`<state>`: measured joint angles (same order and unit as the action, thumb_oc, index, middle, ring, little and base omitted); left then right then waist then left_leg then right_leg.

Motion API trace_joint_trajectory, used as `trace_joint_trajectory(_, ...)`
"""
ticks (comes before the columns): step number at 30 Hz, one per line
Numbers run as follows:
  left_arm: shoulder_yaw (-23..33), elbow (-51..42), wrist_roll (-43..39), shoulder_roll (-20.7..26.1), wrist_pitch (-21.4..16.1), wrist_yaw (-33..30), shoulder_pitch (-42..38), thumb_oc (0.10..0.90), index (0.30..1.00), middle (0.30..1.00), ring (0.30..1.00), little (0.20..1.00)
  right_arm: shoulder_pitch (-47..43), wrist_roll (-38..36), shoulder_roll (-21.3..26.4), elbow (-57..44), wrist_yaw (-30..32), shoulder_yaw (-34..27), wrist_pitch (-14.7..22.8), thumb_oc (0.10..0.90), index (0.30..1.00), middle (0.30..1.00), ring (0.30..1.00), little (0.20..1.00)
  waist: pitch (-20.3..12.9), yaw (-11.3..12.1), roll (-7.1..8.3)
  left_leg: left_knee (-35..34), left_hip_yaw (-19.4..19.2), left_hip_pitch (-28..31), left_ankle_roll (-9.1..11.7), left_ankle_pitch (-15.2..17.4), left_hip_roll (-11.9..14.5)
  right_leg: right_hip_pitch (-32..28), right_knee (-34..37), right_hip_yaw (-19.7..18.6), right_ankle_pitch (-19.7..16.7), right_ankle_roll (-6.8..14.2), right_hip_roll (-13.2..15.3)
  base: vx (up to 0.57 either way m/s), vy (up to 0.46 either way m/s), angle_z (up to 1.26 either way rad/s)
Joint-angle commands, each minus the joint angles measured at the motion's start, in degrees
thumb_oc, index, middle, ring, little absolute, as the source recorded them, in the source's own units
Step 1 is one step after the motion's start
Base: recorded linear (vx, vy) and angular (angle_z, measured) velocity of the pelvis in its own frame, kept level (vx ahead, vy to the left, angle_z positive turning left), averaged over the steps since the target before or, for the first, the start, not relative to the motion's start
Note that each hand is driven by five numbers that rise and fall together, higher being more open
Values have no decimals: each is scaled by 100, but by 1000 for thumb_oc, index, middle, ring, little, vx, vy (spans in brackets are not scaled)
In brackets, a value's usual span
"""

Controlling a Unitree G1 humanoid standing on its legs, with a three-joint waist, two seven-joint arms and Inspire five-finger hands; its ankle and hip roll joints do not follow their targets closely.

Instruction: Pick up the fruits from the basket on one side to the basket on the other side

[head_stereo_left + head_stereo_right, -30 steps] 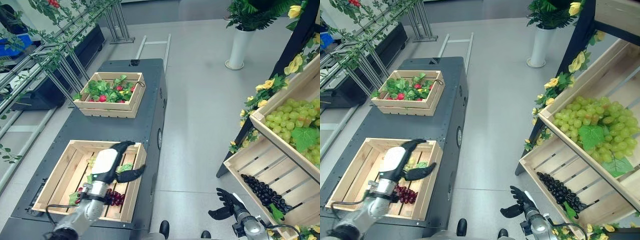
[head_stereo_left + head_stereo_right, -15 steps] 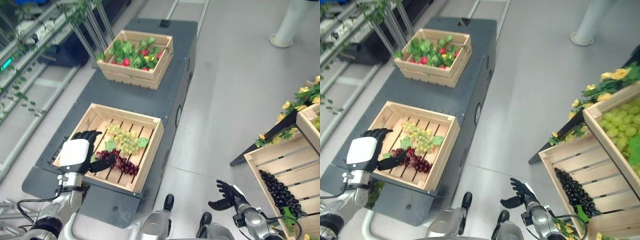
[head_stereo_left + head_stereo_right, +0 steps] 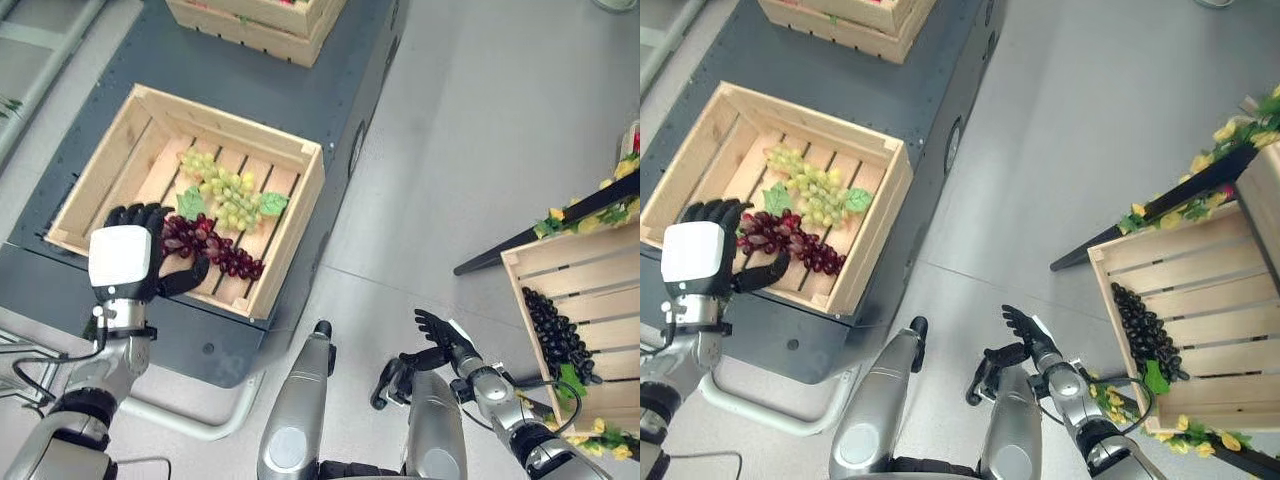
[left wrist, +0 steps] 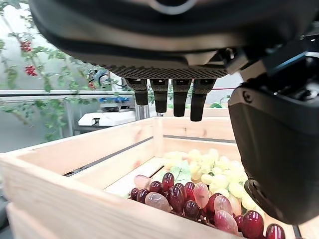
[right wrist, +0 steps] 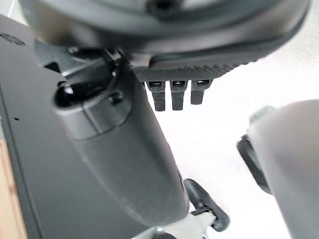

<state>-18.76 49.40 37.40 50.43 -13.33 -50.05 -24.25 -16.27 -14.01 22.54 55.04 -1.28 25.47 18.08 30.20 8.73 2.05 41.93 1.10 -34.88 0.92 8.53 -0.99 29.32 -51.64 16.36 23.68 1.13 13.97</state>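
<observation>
Red grapes [image 3: 212, 247] lie on the slats of the near crate [image 3: 290, 245] on the dark worktop [image 3: 60, 290], touching the green grapes [image 3: 228, 196] just beyond. Left hand [image 3: 125, 262] hovers at the crate's near wall, right over the end of the red bunch; fingers [image 4: 172, 97] loosely curled, thumb apart, holding nothing, grapes not yet gripped. To do this well I'd say: drop lower over the wall, scoop the thumb under the thick end near the stem rather than pinch loose berries, close the fingers around the mass, lift straight up so the tail clears the wall. Watch the green bunch and leaf [image 3: 190, 204], they could drag along. Right hand [image 3: 440, 332] hangs open beside the right leg, well apart from the shelf crate [image 3: 530, 272] of black grapes [image 3: 556, 335].
</observation>
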Motion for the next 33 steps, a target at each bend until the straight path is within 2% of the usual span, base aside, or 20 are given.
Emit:
trace_joint_trajectory(1, 294, -294, -27, 856, 233, -87, -417, 800, 900, 900, 900, 900, 148, -289, 312, -337, 1, -78, 460, 800, 900, 900, 900, 900, -41, 0, -4, -10, -405, 356, -406, 511, -181, -268, 146, 91, -333, -367, -275, -30, 38, 13)
trace_joint_trajectory(3, -57, -323, 272, 1152, 335, 205, -754, 800, 900, 900, 900, 900, 98, -354, 377, -399, -21, -57, 498, 800, 900, 900, 900, 900, -41, -23, 13, 144, -399, 134, -419, 568, -163, -65, 61, 84, -327, -359, -284, -12, 23, 11)
trace_joint_trajectory(8, -383, -454, 723, 1443, 369, 569, -945, 800, 900, 900, 900, 900, 37, -263, 437, -451, -77, -45, 492, 800, 900, 900, 900, 900, -41, -46, 8, 201, -366, -105, -398, 536, -159, 179, 40, 46, -380, -335, -317, -2, 4, 1)
trace_joint_trajectory(11, -644, -614, 897, 1819, 295, 1067, -1102, 800, 900, 900, 900, 900, 40, -114, 560, -525, -121, -18, 429, 800, 900, 900, 900, 900, -41, -72, -7, 172, -365, -244, -388, 490, -125, 325, 71, 29, -427, -306, -333, 0, 0, 0)
trace_joint_trajectory(13, -724, -651, 924, 1948, 105, 1198, -1161, 800, 900, 900, 900, 900, 32, -99, 621, -525, -118, -21, 401, 800, 900, 900, 900, 900, -41, -76, -13, 153, -365, -271, -380, 477, -108, 364, 85, 29, -440, -299, -335, 0, 0, 0)
trace_joint_trajectory(22, -933, -1183, 1212, 2565, 84, 1845, -1267, 800, 900, 900, 900, 900, 95, -144, 727, -493, -99, -164, 519, 800, 900, 900, 900, 900, -41, -30, -37, 94, -325, -388, -364, 442, -84, 471, 141, 81, -501, -254, -324, 0, 0, 0)
trace_joint_trajectory(26, -1185, -1663, 1633, 2924, -153, 2273, -1529, 800, 900, 900, 900, 900, 112, -239, 796, -534, -135, -190, 520, 800, 900, 900, 900, 900, -41, -25, -26, 138, -297, -470, -358, 454, -76, 553, 110, 105, -529, -227, -310, 3, 0, 1)
trace_joint_trajectory(33, -1882, -2123, 1326, 3207, -288, 2979, -2322, 800, 900, 900, 900, 900, 105, -307, 732, -509, -158, -191, 649, 800, 900, 900, 900, 900, -41, -9, 38, 101, -245, -643, -353, 438, -35, 714, 117, 163, -629, -146, -309, -2, -10, 8)
